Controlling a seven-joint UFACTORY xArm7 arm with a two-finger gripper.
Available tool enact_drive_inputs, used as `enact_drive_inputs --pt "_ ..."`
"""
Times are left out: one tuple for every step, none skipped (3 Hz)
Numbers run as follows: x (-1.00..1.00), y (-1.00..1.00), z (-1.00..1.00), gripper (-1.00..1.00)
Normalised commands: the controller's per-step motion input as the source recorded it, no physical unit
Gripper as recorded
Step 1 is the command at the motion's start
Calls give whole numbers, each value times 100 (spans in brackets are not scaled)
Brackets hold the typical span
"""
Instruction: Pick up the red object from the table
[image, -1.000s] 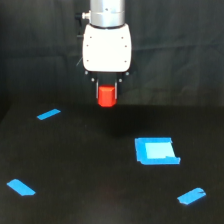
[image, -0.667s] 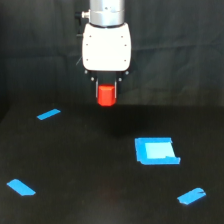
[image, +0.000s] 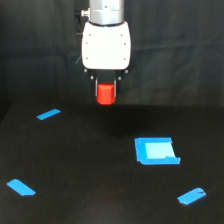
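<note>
The red object (image: 105, 94) is seen pinched between the two short dark fingers of the gripper (image: 106, 93), directly below the white gripper housing (image: 106, 45), with its lower end protruding beneath the fingertips and its long axis appearing upright. It is held clear of the bench (image: 90, 170); no contact with the black surface can be made out. Taken from the blue square patch (image: 155, 150), the object lies up and towards the exterior view's left, well apart from it. The pickup is judged essentially done, so only a straight vertical relation matters next: object directly under gripper, bench beneath both.
</note>
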Motion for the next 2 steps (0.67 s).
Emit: enact_drive_inputs --pt "1 -5 1 -100" --pt "7 -9 6 -94"
